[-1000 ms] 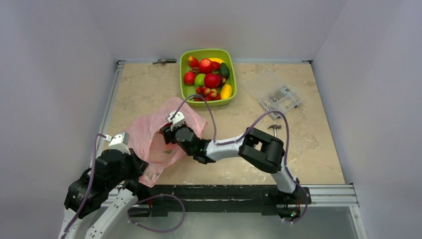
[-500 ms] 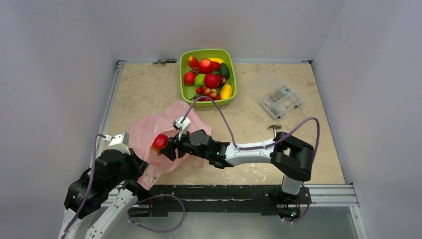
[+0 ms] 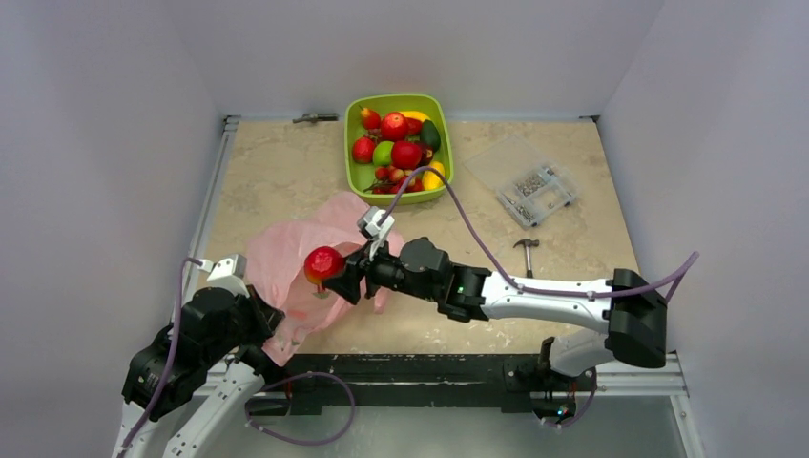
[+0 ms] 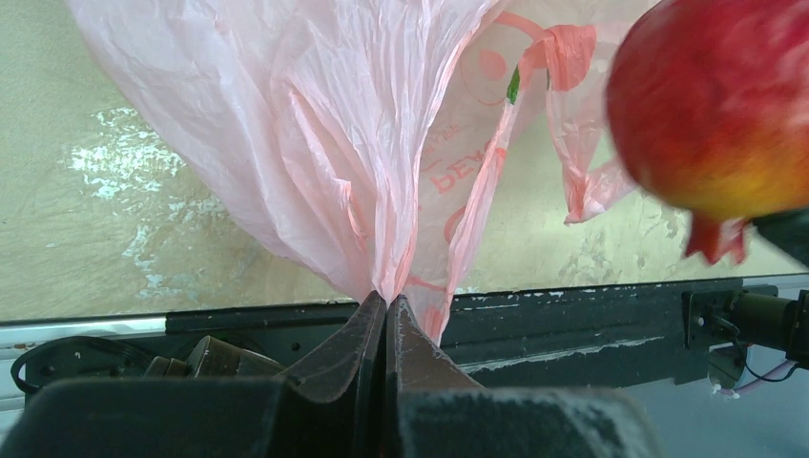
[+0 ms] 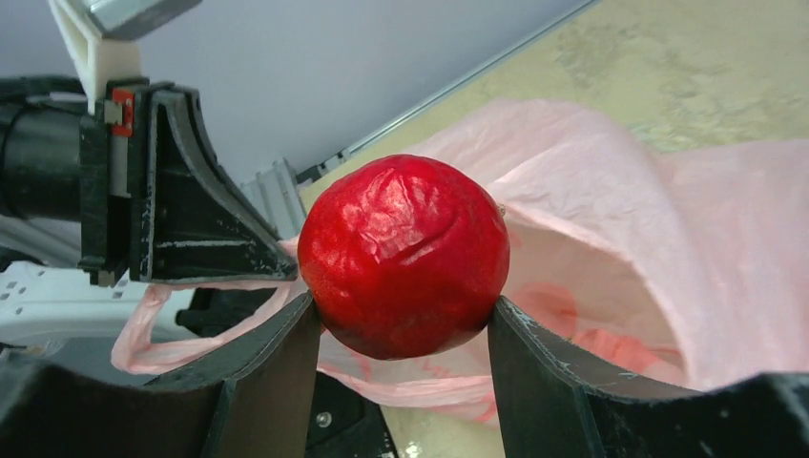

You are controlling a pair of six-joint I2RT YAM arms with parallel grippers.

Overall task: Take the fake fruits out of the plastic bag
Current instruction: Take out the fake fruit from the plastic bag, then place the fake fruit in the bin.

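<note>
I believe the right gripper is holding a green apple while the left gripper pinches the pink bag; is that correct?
Not quite. The fruit in the right gripper is red, not a green apple, as the right wrist view shows. The left gripper does pinch the pink bag.

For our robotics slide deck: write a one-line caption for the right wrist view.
Right gripper clamps a red fake fruit, with the crinkled pink plastic bag behind it.

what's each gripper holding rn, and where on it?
Right gripper clamps the red fruit across its middle. Left gripper pinches a bunched fold of the bag.
</note>
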